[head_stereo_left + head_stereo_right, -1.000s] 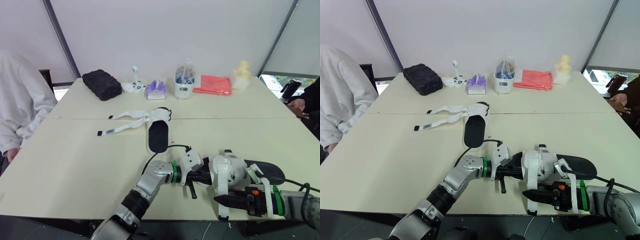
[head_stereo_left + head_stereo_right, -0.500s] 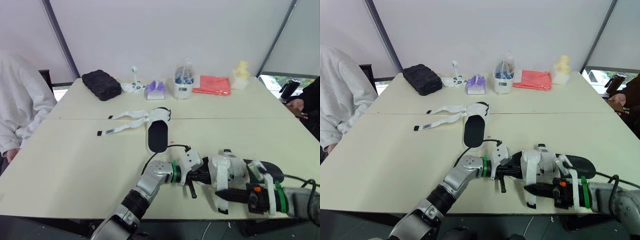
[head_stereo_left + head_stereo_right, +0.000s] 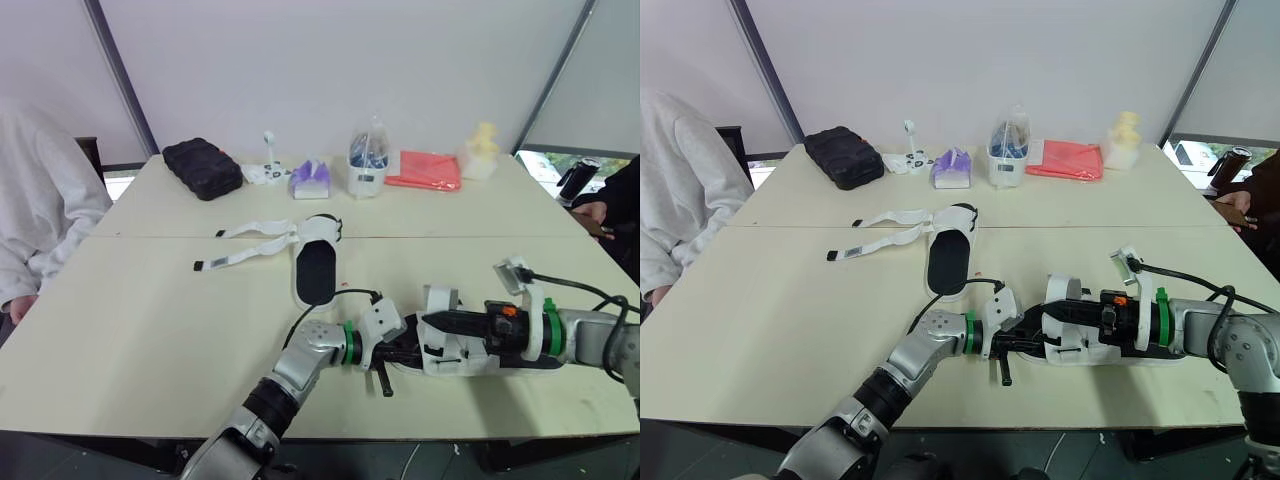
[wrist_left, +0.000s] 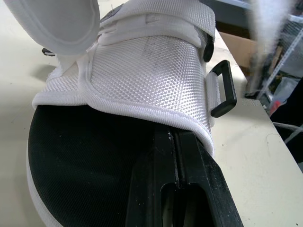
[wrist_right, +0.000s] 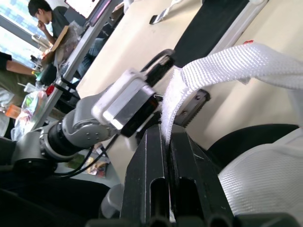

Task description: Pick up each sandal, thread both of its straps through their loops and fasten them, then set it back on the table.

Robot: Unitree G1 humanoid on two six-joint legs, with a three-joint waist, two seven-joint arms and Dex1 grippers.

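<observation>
Sandal (image 3: 455, 358) at the table's (image 3: 130, 330) near edge, long axis lying left to right across the robot, held by both grippers.
Left gripper's (image 4: 175, 135) fingers (image 4: 151, 189) are pressed together on the black footbed at the sandal's left end, just under the white mesh upper, with a black loop (image 4: 222, 89) standing out at its side. Right gripper's (image 5: 166, 128) fingers (image 5: 151, 165) are clamped on a white strap (image 5: 227, 64) that arches over the upper. Whether the left end is toe or heel cannot be told. Second sandal (image 3: 318, 270) lies well apart toward the table's middle, long axis running away from the robot, its straps (image 3: 250, 245) spread flat to the left.
</observation>
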